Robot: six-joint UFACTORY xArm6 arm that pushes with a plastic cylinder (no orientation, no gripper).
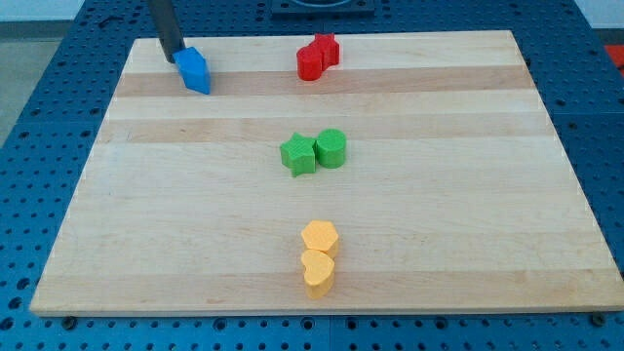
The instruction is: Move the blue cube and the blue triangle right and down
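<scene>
We have our tip [172, 58] set down near the surface's [468, 273] top-left corner, touching or just beside the upper-left side of the blue blocks [196, 70]. From here the blue shapes read as one mass; we take it as the blue cube and the blue triangle pressed together, but we cannot tell where one ends and the other begins. Our end effector is a plain rod with nothing to part or close, so there is no grasp to report, only contact by its lower end. That placement looks right for the step in hand: the pair must travel toward the right edge and the bottom edge, and we sit on the opposite side of them. To do it well, we judge that we should push along a diagonal aimed through the middle of the pair, so both pieces move together rather than one slipping off to the side. A slow, steady push should help; if the blocks start to rotate or split, we would re-seat behind the straggler. The likely path runs toward the green blocks [314, 151] at the centre, so we should stop short or pass above them. The red blocks [317, 56] by the top edge and the yellow blocks [319, 256] near the bottom edge lie well apart from this line.
</scene>
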